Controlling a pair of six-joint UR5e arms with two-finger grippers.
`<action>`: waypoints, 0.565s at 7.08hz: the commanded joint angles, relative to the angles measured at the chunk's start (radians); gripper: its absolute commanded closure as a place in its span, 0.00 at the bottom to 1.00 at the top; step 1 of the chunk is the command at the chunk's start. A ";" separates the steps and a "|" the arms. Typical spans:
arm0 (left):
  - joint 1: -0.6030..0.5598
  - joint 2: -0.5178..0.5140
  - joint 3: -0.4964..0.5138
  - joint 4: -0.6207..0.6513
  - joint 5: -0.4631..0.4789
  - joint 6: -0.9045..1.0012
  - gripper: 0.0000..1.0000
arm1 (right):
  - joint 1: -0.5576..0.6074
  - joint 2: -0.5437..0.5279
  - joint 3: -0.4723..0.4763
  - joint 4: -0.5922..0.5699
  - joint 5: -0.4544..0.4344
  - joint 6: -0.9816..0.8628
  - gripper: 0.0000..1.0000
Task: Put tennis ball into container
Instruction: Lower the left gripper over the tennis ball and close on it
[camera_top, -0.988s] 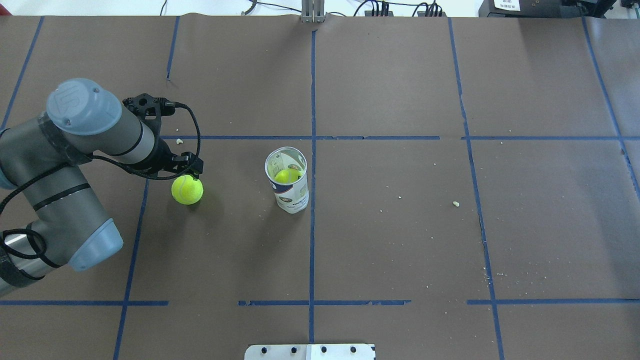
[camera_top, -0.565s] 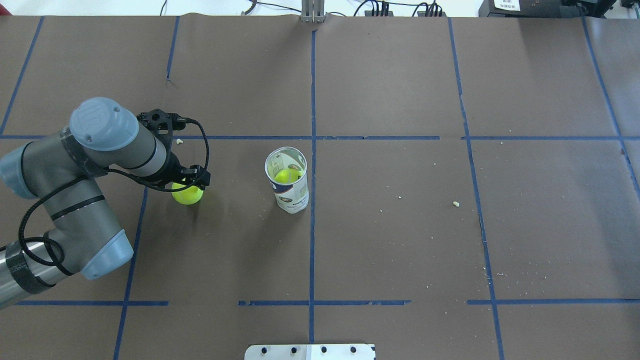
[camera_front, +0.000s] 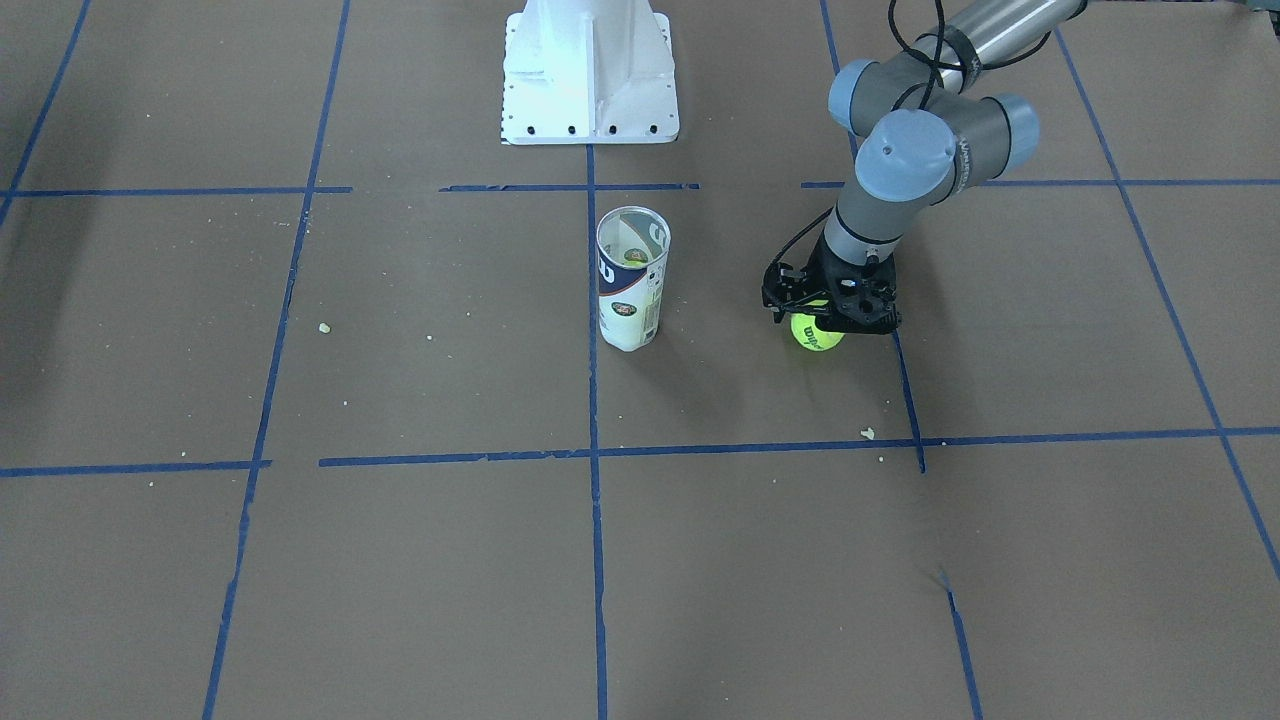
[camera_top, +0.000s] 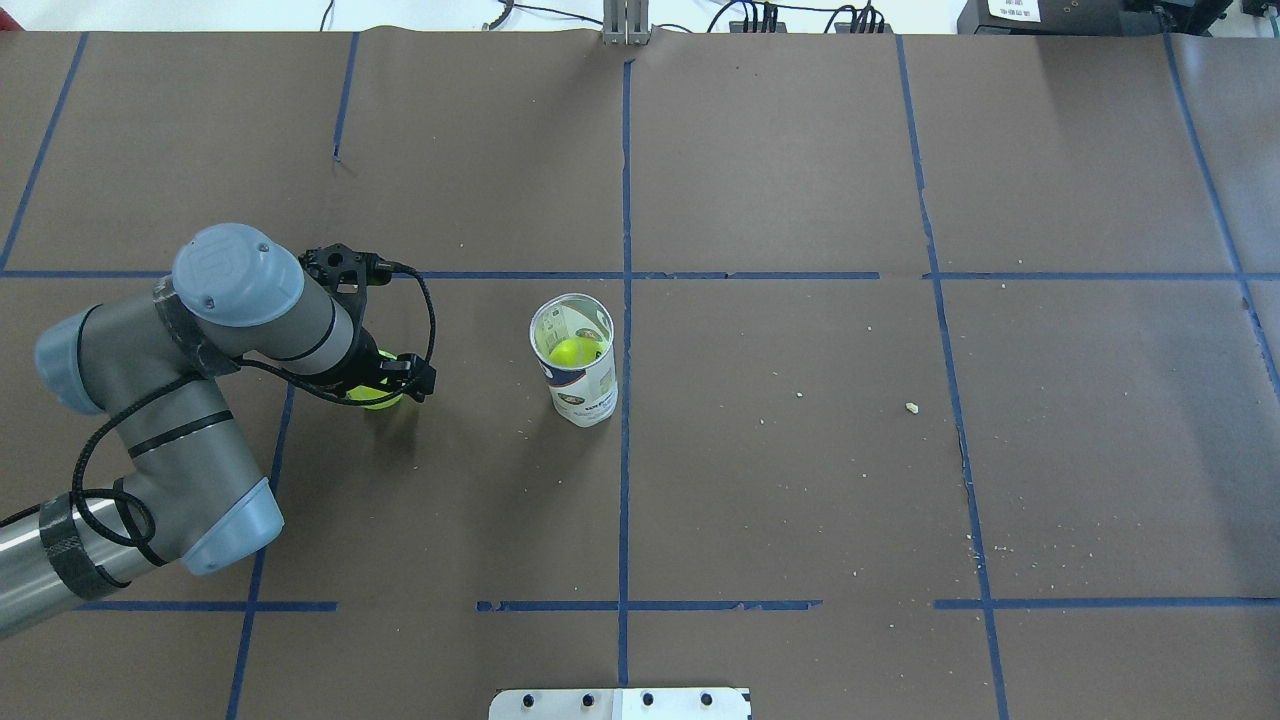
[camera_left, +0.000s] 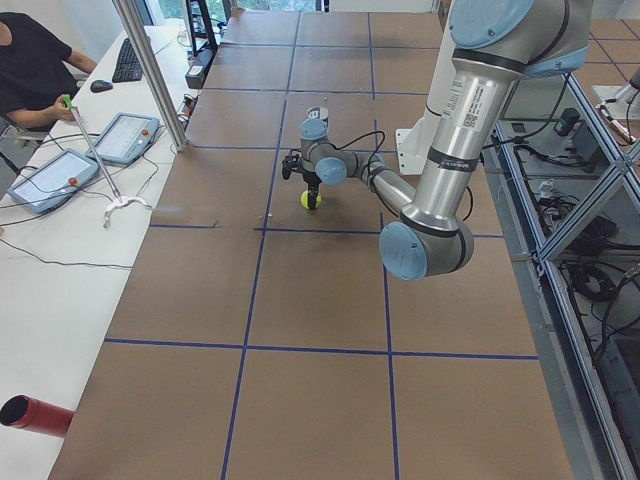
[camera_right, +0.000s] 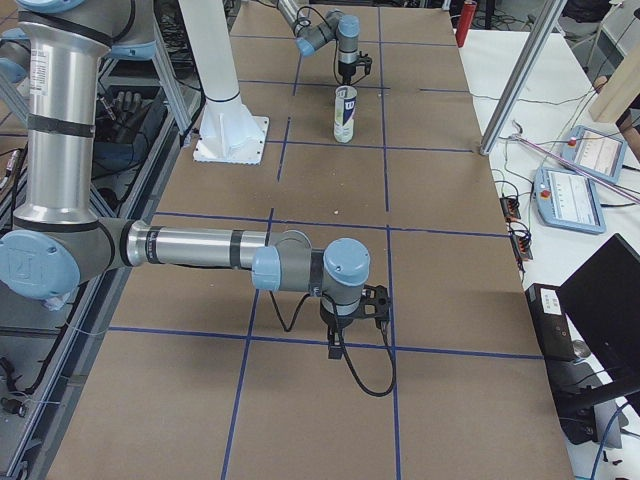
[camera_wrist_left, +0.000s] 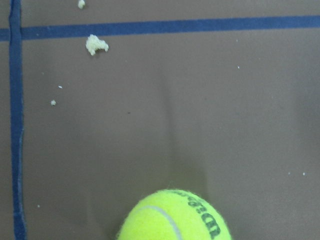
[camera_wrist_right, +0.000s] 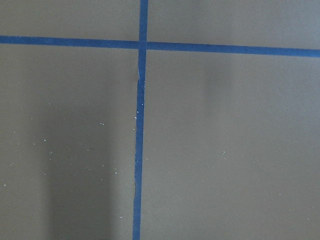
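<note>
Gripper (camera_front: 829, 314) of left arm (camera_front: 868, 214) hovers over tennis ball (camera_front: 817, 337) near container (camera_front: 630, 292).

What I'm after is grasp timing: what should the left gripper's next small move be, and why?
Probably ease the left gripper straight down a little over the tennis ball before closing. The gripper hangs right above the ball, which sits on the table, apart from the container. From overhead the gripper hides most of the ball. Whether the fingers already straddle it is unclear.
</note>
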 joint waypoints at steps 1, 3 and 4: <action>0.006 -0.001 0.007 -0.023 -0.001 0.003 0.53 | 0.000 0.000 0.000 0.000 0.000 0.000 0.00; -0.010 0.012 -0.035 -0.019 0.001 0.014 0.71 | 0.000 0.000 0.000 0.000 0.000 0.000 0.00; -0.040 0.011 -0.047 -0.013 -0.005 0.023 0.89 | 0.000 0.000 0.000 0.000 0.000 0.000 0.00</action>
